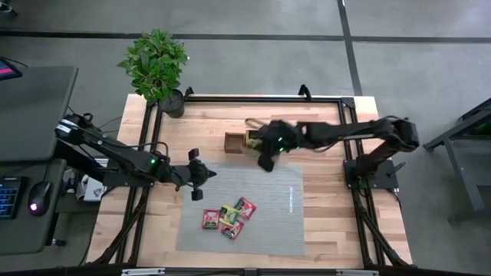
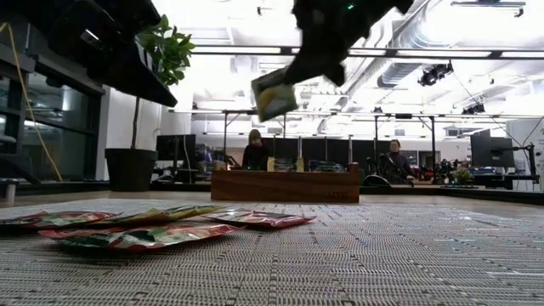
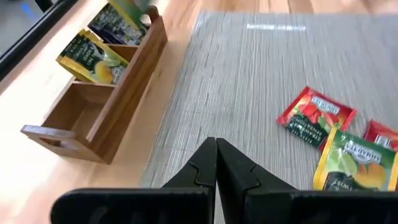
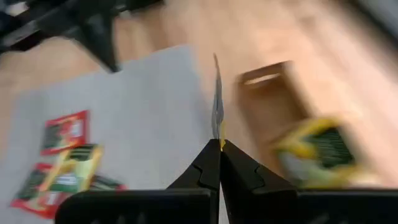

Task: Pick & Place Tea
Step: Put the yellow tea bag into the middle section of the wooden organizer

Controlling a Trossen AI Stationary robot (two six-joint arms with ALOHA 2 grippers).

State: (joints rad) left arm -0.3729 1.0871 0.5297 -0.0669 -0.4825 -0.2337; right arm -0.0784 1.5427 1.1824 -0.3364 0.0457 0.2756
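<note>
Several red and yellow-green tea sachets (image 1: 229, 217) lie flat in a loose cluster on the grey mat (image 1: 276, 222), also in the left wrist view (image 3: 315, 115). A wooden tray (image 1: 232, 143) stands on the table beyond the mat's far edge, with sachets (image 3: 93, 59) in two compartments; its nearest compartment shows nothing inside. My right gripper (image 1: 265, 161) hangs near the tray, shut on one sachet (image 2: 274, 93). My left gripper (image 1: 204, 173) is shut, with nothing in it, above the mat's left edge. My right gripper pinches one tea sachet by an edge (image 4: 217, 134) between its two fingertips. The sachet shows edge-on in the wrist view and sticks out past the fingertips. In the low view it hangs tilted below the gripper, lifted clear of the table and the tray.
A potted plant (image 1: 157, 65) stands at the table's far left corner. A black frame (image 1: 337, 100) runs along the table's far edge. Two people (image 2: 253, 149) sit in the room beyond. The mat's right half is bare.
</note>
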